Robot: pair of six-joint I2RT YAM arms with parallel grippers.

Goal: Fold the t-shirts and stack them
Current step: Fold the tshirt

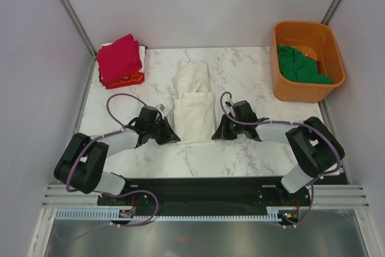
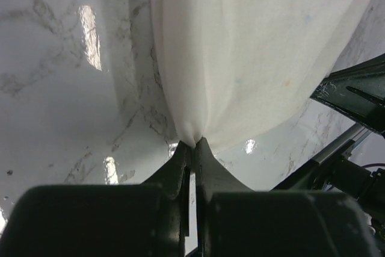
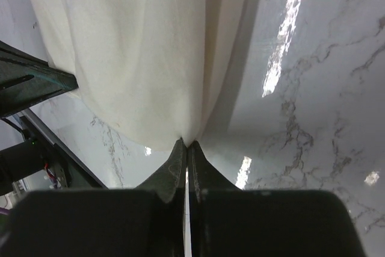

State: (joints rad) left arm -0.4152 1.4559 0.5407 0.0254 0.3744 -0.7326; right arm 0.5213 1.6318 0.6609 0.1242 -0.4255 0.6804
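Currently: left pincer (image 1: 171,136), right pincer (image 1: 216,133) — each pinched tight on a near corner of the cream shirt (image 1: 194,103); it lies ahead between them, long axis pointing away — neither arm nearer.

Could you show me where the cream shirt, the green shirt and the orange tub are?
cream-white t-shirt (image 1: 194,112): top view, middle of the folded cloth.
dark green t-shirt (image 1: 298,65): top view, middle of the bundle in the tub.
orange tub (image 1: 299,93): top view, its near outer wall.
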